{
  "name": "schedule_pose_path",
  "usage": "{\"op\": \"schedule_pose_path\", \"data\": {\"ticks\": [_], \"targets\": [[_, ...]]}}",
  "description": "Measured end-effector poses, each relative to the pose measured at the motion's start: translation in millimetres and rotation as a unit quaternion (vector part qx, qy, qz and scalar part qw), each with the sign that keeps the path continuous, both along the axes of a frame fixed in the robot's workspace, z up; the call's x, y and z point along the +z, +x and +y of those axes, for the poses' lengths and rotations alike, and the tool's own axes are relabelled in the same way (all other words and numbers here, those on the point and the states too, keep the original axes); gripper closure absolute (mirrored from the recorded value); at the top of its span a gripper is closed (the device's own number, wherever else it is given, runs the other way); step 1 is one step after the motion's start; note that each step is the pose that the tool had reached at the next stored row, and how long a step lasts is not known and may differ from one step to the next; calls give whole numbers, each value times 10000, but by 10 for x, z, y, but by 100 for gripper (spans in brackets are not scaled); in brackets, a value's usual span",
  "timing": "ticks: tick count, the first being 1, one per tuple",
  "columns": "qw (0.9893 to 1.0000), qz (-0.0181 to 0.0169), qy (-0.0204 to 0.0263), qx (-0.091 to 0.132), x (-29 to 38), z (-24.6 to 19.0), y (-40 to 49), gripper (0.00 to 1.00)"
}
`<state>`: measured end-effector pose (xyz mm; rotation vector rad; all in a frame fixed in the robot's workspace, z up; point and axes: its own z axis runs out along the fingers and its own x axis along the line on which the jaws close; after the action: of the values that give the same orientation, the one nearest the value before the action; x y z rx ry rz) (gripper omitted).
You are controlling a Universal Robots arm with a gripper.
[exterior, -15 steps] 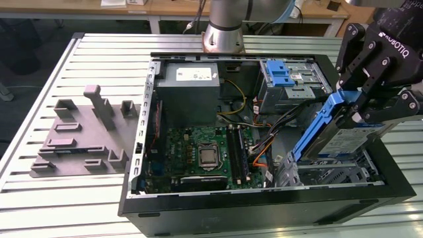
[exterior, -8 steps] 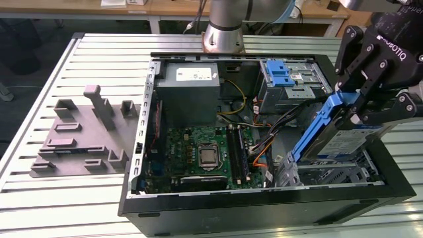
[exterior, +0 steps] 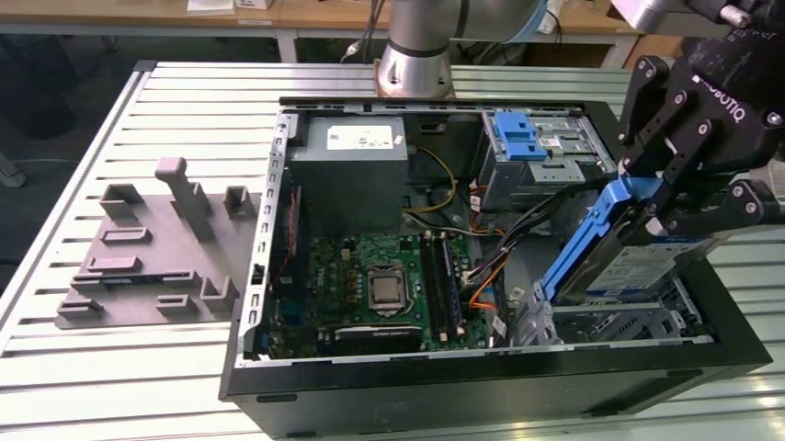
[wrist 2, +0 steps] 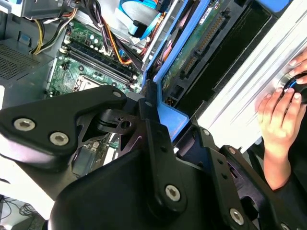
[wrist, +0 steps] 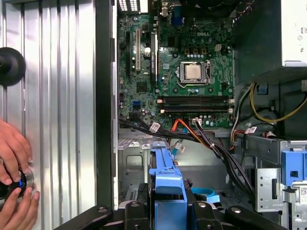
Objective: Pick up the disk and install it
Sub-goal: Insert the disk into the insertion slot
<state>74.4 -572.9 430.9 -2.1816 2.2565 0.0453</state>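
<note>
Status: pick was done. The claw [exterior: 668, 200] was clamped on the disk [exterior: 631, 262], gripping it by its blue carrier frame [exterior: 576, 243]. The disk hung tilted, label side showing, at about 3 o'clock in the exterior view, well off the desk [exterior: 123, 367].

Install was not done. We judged the disk's lower end to be at the mouth of the silver drive bay [exterior: 620, 323] at 4 o'clock, not seated. We couldn't tell whether it touched the bay.

Clearances, on the exterior view's clock:
- The cable bundle [exterior: 540, 216] ran just beside the frame at its 9 o'clock. This was the tightest side and a snag risk in our view.
- The blue-latched cage [exterior: 525, 138] sat near, at the disk's 11 o'clock.
- The black case wall [exterior: 740, 335] bounded the bay from 3 to 5 o'clock, close to the disk's far edge.
- The case front panel [exterior: 491, 386] closed off 6 o'clock.
- The motherboard [exterior: 381, 285] and power supply [exterior: 353, 170] lay well apart, toward 9 and 10 o'clock.
- We judged the open room to be above the case.

In the first wrist view a person's hand [wrist: 14, 160] rested on a control knob [wrist: 17, 184] on the desk outside the case, apart from the claw.
</note>
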Motion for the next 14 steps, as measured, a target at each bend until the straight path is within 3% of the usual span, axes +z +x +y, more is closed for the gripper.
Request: {"op": "schedule_pose_path", "data": {"ticks": [14], "targets": [[10000, 0, 1, 0, -116, 0, 0, 64]]}}
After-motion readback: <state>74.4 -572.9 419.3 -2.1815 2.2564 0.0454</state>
